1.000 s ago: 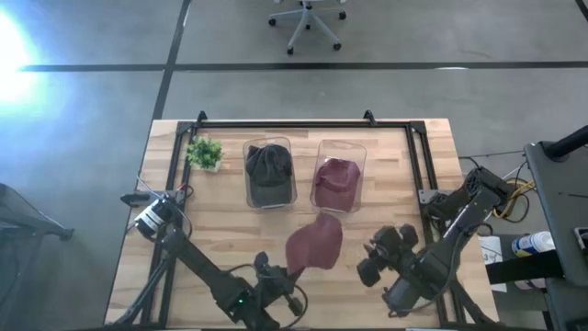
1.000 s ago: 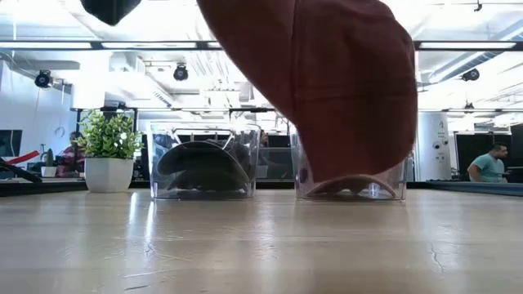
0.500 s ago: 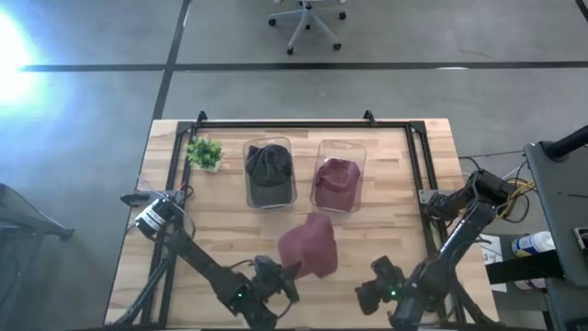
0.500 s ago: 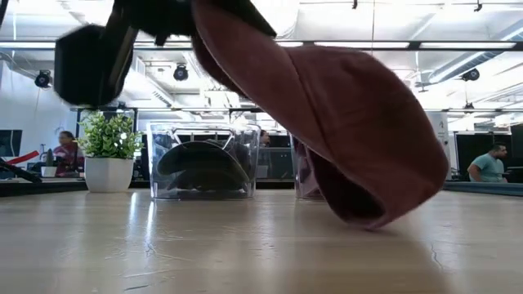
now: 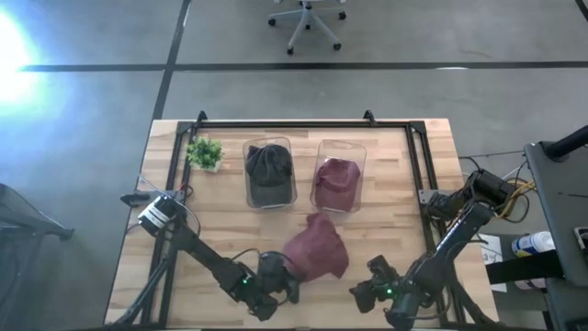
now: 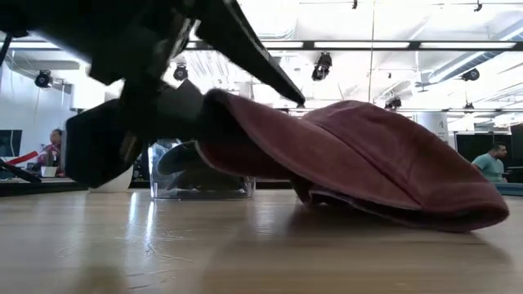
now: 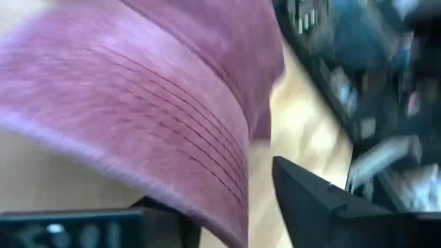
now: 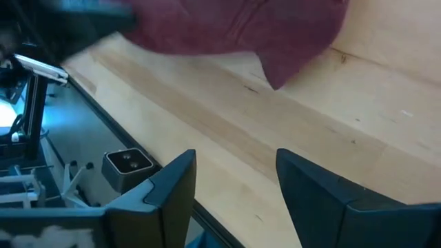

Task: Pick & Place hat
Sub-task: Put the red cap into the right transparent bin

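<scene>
High view: the hat (image 5: 316, 254) is lying on the bench (image 5: 220, 216) near its front edge, short of the two bins (image 5: 339, 175). My left tool (image 5: 278, 281) is sitting at the brim with fingers spread around it, not pinching. My right tool (image 8: 231, 186) is hanging spread and empty nearby. I am judging a clean straight retreat best, avoiding snagging fabric.

- Small potted plant (image 5: 204, 152) at the wooden bench's (image 5: 220, 230) far left corner.
- Office chair (image 5: 308, 20) on the grey floor beyond the bench.
- Person in a teal shirt (image 6: 491, 165) in the background.
</scene>
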Action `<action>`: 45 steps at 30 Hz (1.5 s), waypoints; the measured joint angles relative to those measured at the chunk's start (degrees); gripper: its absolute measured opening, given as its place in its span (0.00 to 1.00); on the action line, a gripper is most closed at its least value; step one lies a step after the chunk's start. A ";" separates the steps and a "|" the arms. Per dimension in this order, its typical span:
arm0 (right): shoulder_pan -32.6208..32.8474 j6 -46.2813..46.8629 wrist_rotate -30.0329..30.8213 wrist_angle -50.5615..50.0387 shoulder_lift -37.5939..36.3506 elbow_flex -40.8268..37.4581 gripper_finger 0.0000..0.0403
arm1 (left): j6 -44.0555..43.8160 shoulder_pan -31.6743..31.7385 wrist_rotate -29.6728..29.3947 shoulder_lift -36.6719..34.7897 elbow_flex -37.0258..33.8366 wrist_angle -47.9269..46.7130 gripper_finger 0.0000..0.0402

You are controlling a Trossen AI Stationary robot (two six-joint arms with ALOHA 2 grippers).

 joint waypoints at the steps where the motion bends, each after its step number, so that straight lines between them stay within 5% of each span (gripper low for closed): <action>1: -0.07 -0.11 0.02 0.00 0.00 -0.07 0.49 | 1.54 -0.02 2.39 -0.10 0.00 -0.40 0.41; 13: -0.18 1.08 -2.78 6.00 0.04 -2.57 0.49 | 15.99 -0.06 34.44 -4.94 0.02 -17.73 0.51; 19: -0.60 1.30 -3.04 9.13 0.04 -4.66 0.49 | 26.11 -0.08 38.38 -8.08 3.02 -30.79 0.51; 22: -0.90 1.29 -3.13 9.32 0.04 -4.84 0.49 | 33.57 -0.33 36.86 -8.19 7.45 -44.32 0.51; 25: -1.14 1.05 -3.15 9.37 0.04 -4.84 0.49 | 39.04 -1.71 26.61 -8.21 11.04 -55.39 0.51; 30: -1.49 0.71 -3.15 9.68 0.04 -5.09 0.49 | 55.85 -3.14 12.15 -7.93 10.25 -55.13 0.51; 35: -1.47 -0.27 -3.58 15.07 0.04 -5.47 0.49 | 58.58 -0.28 19.52 -7.76 5.57 -50.13 0.51; 45: -1.93 1.15 -4.86 18.90 5.55 -4.88 0.49 | 60.51 3.57 24.76 -7.68 1.79 -33.37 0.51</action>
